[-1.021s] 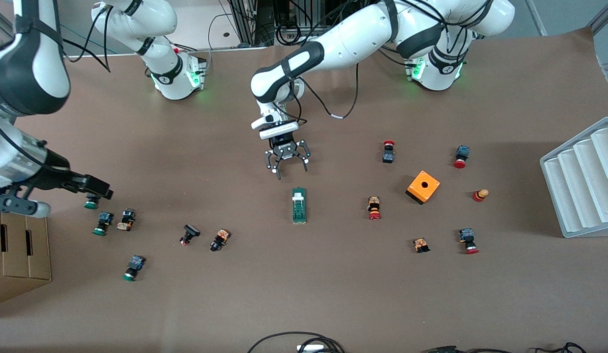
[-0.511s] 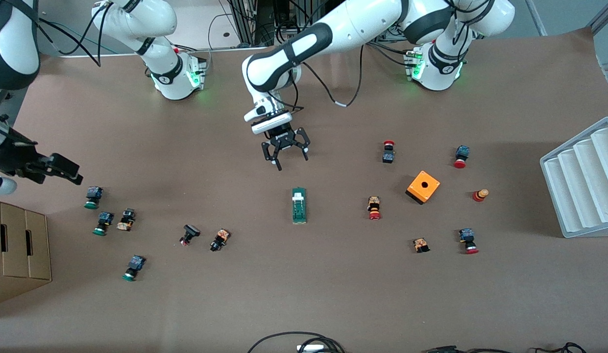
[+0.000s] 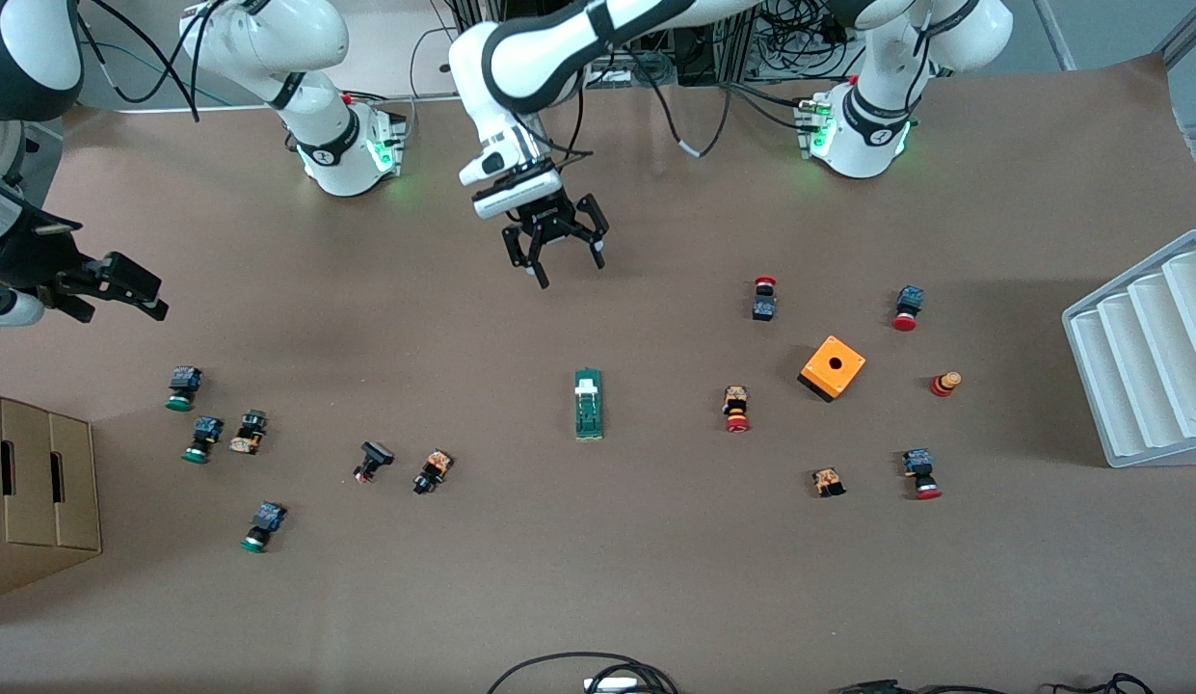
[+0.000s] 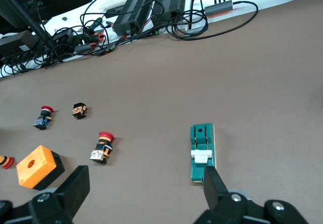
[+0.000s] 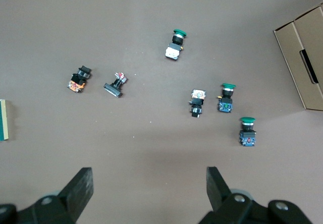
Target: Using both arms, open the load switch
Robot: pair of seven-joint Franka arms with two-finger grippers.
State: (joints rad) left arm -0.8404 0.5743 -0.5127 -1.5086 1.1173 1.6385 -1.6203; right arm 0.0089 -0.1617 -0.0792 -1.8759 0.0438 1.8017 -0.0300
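Observation:
The load switch, a slim dark-green block with a white lever, lies flat in the middle of the table. It also shows in the left wrist view, and its edge shows in the right wrist view. My left gripper hangs open and empty over bare table on the bases' side of the switch. My right gripper hangs open and empty at the right arm's end of the table, with the green-capped push-buttons below it.
An orange box with a hole and several red-capped push-buttons lie toward the left arm's end. A white ribbed tray stands at that end. A cardboard box sits at the right arm's end.
The left gripper has risen and drawn back from the load switch toward the bases. The right gripper has lifted away from the green-capped buttons. Both stayed open.

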